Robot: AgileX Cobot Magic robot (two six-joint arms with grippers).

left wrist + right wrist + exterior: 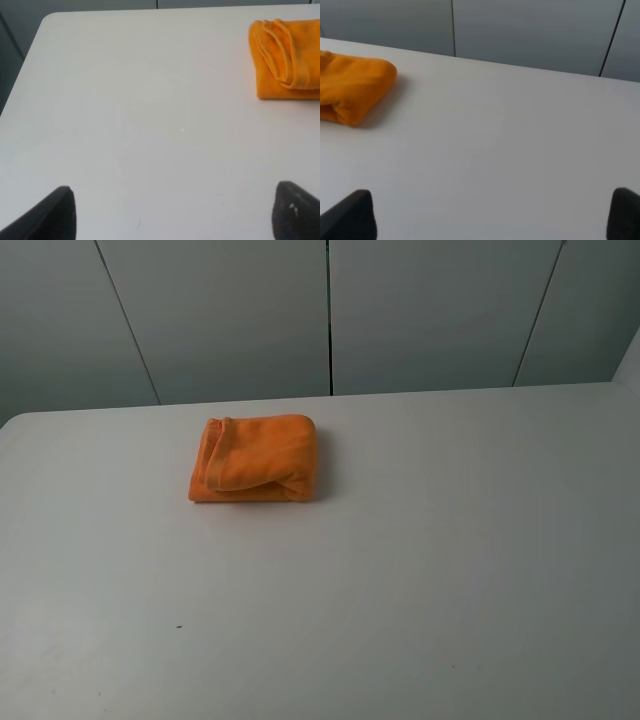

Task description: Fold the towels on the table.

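Note:
The orange towel (253, 458) lies folded into a small thick bundle on the white table (420, 570), left of centre toward the far edge. It also shows in the left wrist view (287, 57) and the right wrist view (352, 90). No label is visible. No arm or gripper appears in the exterior high view. My left gripper (172, 212) is open and empty over bare table, well apart from the towel. My right gripper (492, 215) is open and empty too, with its black fingertips (350, 215) far apart and away from the towel.
Grey wall panels (330, 310) stand behind the table's far edge. The table's rounded far-left corner (47, 17) shows in the left wrist view. A tiny dark speck (179, 626) lies on the tabletop near the front left.

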